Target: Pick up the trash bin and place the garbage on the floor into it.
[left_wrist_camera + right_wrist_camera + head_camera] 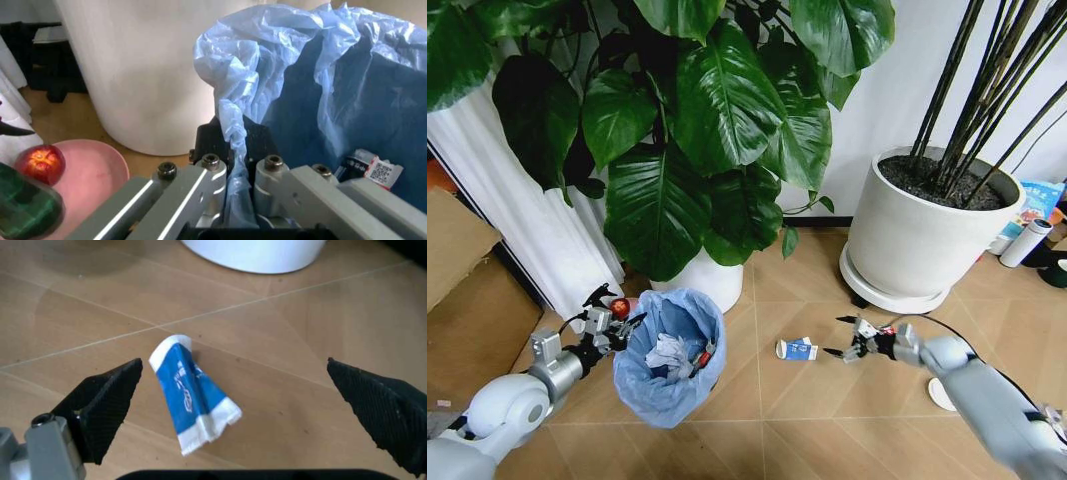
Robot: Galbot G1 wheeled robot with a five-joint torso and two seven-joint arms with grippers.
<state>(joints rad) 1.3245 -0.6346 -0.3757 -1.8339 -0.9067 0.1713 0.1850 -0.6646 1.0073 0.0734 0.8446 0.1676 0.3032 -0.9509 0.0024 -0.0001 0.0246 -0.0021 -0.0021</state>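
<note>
The left gripper (619, 322) clamps the rim of the trash bin (670, 368), its fingers (220, 150) pinching the blue liner, holding the bin beside the leafy plant's white pot (704, 279). Further right, the blue-white carton (797, 348) lies on the floor (807, 400). The right gripper (844, 341) hovers just beside the carton, fingers (107, 405) spread wide.

blue-lined trash bin (670, 352) holding litter; blue-white carton (797, 348) flat on floor (807, 400).
</note>
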